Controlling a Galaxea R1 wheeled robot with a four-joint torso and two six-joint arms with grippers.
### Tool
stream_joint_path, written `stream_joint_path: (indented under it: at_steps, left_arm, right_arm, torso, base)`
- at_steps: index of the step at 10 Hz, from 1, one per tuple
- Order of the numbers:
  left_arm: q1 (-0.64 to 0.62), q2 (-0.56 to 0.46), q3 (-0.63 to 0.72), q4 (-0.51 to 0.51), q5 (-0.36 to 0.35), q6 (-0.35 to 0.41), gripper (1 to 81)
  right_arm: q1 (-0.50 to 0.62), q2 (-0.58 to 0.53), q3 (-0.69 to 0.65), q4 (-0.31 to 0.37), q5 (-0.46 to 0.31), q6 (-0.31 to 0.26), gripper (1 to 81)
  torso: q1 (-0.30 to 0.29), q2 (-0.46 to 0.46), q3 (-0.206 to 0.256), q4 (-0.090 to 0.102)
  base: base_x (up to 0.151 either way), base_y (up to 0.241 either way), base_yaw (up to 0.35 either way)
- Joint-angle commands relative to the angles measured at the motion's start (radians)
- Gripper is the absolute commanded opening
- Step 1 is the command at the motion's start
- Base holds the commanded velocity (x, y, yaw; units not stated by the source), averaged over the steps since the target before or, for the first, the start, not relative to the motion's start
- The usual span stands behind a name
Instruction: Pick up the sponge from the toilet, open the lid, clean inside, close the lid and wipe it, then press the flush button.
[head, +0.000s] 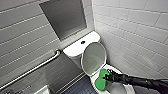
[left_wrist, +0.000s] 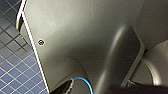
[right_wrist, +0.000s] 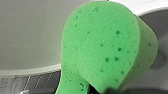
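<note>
At the lower right of the head view, the right arm reaches in from the frame's edge, dark and slim, toward the bowl of the toilet (head: 113, 87). Its right gripper (head: 106, 77) is clamped on the sponge (head: 99, 80), gripping it at the edge nearest the arm. The bright green block sits low in the frame, over the bowl's left side and inside the rim. In the right wrist view the sponge (right_wrist: 105, 45) looms large and looks bent where it is pinched, pale glossy surfaces curving behind it.

Left of the bowl, along the bottom edge, lies dark tiled floor (head: 78, 87); the left wrist view looks down on the same small blue-grey tiles (left_wrist: 12, 62) beside a grey part of the robot.

Just above the sponge, the lid (head: 93, 58) stands raised, its greyish inner face turned to the camera, leaning back against the tank. Behind it the white tank top (head: 75, 48) carries the flush button (head: 83, 42) in its middle.

A metal grab bar (head: 35, 68) slants across the left wall. A grey panel (head: 66, 17) fills the upper centre, and white wall tiles (head: 135, 30) cover the right.
</note>
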Motion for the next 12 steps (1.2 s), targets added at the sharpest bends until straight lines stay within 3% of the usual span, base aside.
stream_joint_path:
  at_steps: [1,4,8,10,12]
  left_arm:
    - [0.006,-0.024,-0.005,0.001,0.078,0.002,81.1]
    - [0.006,-0.027,-0.005,-0.004,0.078,0.002,81.1]
    - [0.007,-0.026,-0.006,-0.001,0.078,0.002,81.1]
    - [0.006,-0.026,-0.005,0.001,0.078,0.002,81.1]
    - [0.006,-0.023,-0.003,0.002,0.078,0.002,81.1]
  right_arm:
    - [0.140,0.211,-0.241,0.062,0.077,0.072,1.0]
    - [0.131,0.311,-0.347,0.095,0.105,0.084,1.0]
    - [0.018,0.389,-0.474,0.097,0.129,0.103,1.0]
    - [-0.001,0.370,-0.418,0.083,0.112,0.088,1.0]
    - [0.018,0.265,-0.202,0.023,0.033,0.097,1.0]
  torso:
    - [0.000,0.000,0.000,0.000]
    - [0.000,0.000,0.000,0.000]
    - [0.000,0.000,0.000,0.000]
    - [0.000,0.000,0.000,0.000]
    - [0.000,0.000,0.000,0.000]
  base:
    - [0.000,0.000,0.000]
    - [0.000,0.000,0.000]
    - [0.000,0.000,0.000]
    - [0.000,0.000,0.000]
    - [0.000,0.000,0.000]
